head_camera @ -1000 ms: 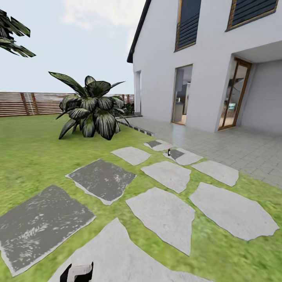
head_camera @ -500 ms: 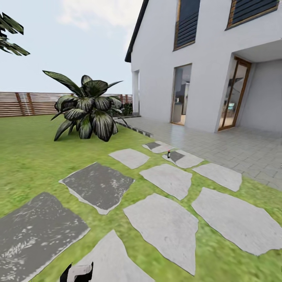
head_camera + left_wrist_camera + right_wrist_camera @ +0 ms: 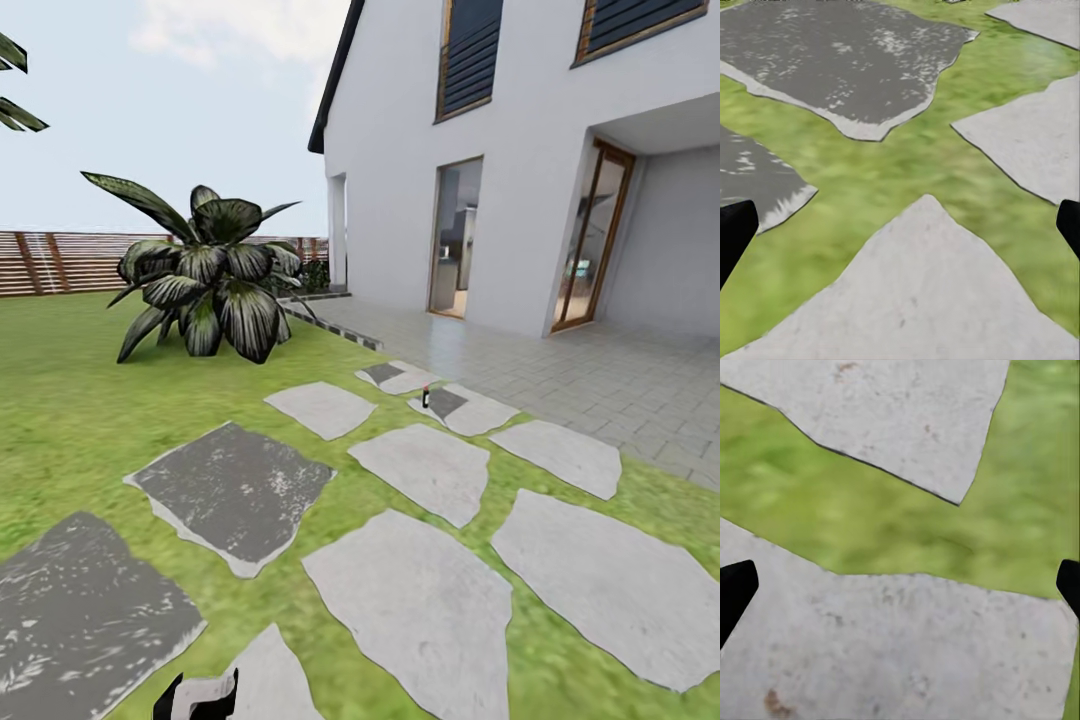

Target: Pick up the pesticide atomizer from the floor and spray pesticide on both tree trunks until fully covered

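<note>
Two hands empty, fingers spread wide, both hanging over grass and paving slabs (image 3: 922,300). Pesticide atomizer (image 3: 426,397) stands far ahead between stones near the grey paving (small, red tip just discernible). Step in hand: approach. Next move calls for driving closer, then lowering one hand to it

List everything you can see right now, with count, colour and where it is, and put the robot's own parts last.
pesticide atomizer: one, dark with red tip, standing far ahead among the stepping stones.
stepping stones: about ten, pale and dark grey, set in the grass.
grass: green lawn, left and between stones.
broad-leaved plant: one, dark striped green, on the lawn left of the house.
fence: brown slats, far left.
house: white, right.
paving: grey, before the house.
left gripper: black fingertips spread wide, above stone.
right gripper: black fingertips spread wide, above stone.
</note>
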Controlling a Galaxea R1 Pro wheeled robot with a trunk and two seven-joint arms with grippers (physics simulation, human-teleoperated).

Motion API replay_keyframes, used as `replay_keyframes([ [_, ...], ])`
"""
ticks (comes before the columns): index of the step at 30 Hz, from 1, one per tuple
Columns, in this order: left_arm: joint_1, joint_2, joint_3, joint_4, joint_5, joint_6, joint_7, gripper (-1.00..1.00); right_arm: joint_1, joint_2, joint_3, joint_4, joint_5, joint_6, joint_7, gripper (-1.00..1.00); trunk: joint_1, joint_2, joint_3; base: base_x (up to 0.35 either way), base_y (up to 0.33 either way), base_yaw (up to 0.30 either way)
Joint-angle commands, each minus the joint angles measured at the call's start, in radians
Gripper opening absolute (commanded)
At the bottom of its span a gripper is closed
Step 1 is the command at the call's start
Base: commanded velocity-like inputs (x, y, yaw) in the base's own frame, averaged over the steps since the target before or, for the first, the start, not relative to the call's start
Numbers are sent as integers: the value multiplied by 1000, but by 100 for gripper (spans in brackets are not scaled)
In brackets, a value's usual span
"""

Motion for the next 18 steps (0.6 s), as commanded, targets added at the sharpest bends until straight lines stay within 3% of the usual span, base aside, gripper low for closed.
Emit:
replay_keyframes([
  [1,-1,0,4,1,-6,-3,0,100,0,0,-1,-2,-2,-2,1,100,0,0,-1,309,0,0],
  [7,-1,0,4,0,-6,-4,0,100,0,0,-1,-2,-3,-2,1,100,0,0,-1,309,0,-138],
  [18,-1,0,4,1,-6,-4,0,100,0,0,-2,-1,-3,-2,1,100,0,0,-1,309,0,-254],
])
